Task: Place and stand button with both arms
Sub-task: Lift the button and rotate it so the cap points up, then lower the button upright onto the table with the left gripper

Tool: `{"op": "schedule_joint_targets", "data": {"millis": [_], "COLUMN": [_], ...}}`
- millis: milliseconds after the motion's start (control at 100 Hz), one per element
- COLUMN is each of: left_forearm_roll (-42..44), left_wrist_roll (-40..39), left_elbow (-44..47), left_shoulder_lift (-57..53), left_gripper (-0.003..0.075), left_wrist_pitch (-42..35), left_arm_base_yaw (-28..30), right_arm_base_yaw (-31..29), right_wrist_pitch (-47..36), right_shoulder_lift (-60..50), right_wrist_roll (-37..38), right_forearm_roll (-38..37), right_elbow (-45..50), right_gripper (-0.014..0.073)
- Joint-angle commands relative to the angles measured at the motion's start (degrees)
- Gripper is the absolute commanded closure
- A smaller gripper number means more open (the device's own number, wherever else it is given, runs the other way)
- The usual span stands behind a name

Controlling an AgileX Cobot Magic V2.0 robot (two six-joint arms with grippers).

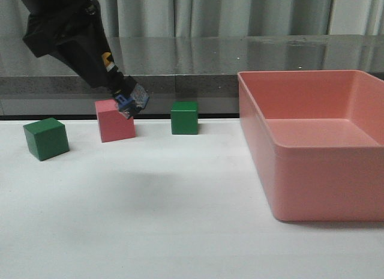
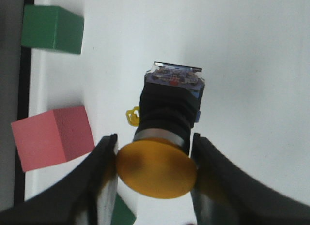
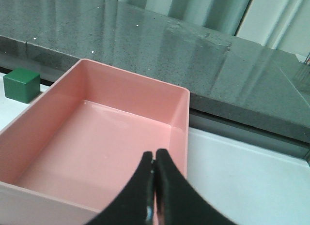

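- I have the button (image 2: 167,123) gripped in my left gripper (image 2: 155,162); the two dark fingers (image 2: 104,172) press on either side of its yellow mushroom cap (image 2: 156,169).
- In the front view, the left gripper (image 1: 123,90) hangs above the white table (image 1: 180,219), just in front of the pink cube (image 1: 114,122), with the button's blue-and-clear base (image 1: 133,102) pointing down and to the right.
- The button is tilted and in the air. It touches no surface that I can see.
- My right gripper (image 3: 154,186) holds nothing; its jaws are pressed together, and it hovers over the near edge of the empty pink bin (image 3: 97,138).
- Two green cubes sit on the table: one at the far left (image 1: 45,138), one near the middle at the back (image 1: 184,117).
- My judgement: the pick-up is done, but the placing and standing are not. The button has yet to be lowered, set on its base and released, and the right arm has no visible part in the work so far.
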Motion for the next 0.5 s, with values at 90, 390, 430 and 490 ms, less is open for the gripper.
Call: {"op": "schedule_joint_targets", "data": {"millis": [90, 390, 430, 490], "left_forearm_roll": [13.0, 26.4, 27.2, 27.6], "left_wrist_roll": [-12.7, -22.7, -23.9, -24.8], "left_elbow": [-4.7, -8.3, -8.3, -8.6], "left_shoulder_lift": [0.9, 9.2, 9.8, 10.7], "left_gripper": [0.0739, 0.0739, 0.0739, 0.0739], "left_wrist_pitch": [3.5, 10.4, 10.3, 10.3], "left_arm_base_yaw": [-4.0, -6.9, -7.2, -7.5], "right_arm_base_yaw": [-0.3, -0.3, -0.3, -0.3], "right_wrist_pitch": [-4.3, -4.3, -4.3, -4.3], "right_shoulder_lift": [0.3, 0.3, 0.3, 0.3], "right_wrist_roll": [-0.2, -0.2, -0.2, -0.2], "right_forearm_roll": [0.2, 0.2, 0.2, 0.2], "right_elbow": [-1.3, -1.3, -1.3, -1.3], "right_gripper": [0.0655, 0.0655, 0.0655, 0.0655]}}
